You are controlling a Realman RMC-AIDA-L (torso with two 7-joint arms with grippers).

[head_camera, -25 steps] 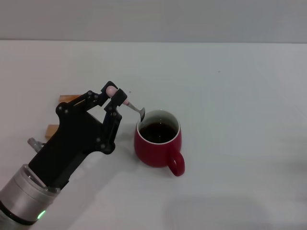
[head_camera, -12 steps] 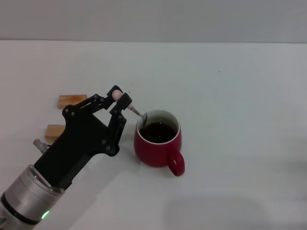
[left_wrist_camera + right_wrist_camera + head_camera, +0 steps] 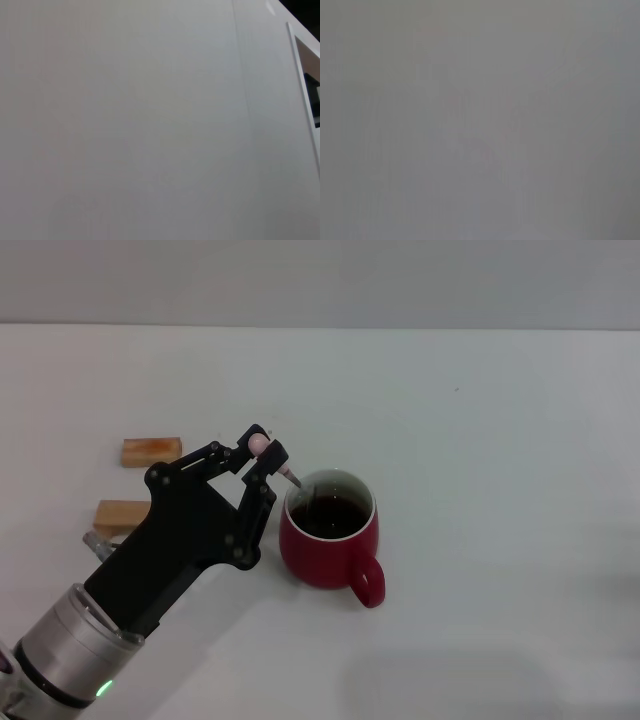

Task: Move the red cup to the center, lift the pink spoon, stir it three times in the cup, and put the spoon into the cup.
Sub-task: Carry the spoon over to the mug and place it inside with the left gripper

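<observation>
The left pincer (image 3: 268, 451) is shown closed on the pink end of the spoon (image 3: 285, 468), just beside the far-left rim of the red cup (image 3: 328, 538), which stands mid-bench (image 3: 500, 440). Compared with a second ago, the pincer has been carried toward the cup and the spoon tipped steeper, its metal end now lowered inside the rim. Stirring is judged about to begin. Two wooden blocks (image 3: 151, 451) are seen left. The right pincer is out of view.
</observation>
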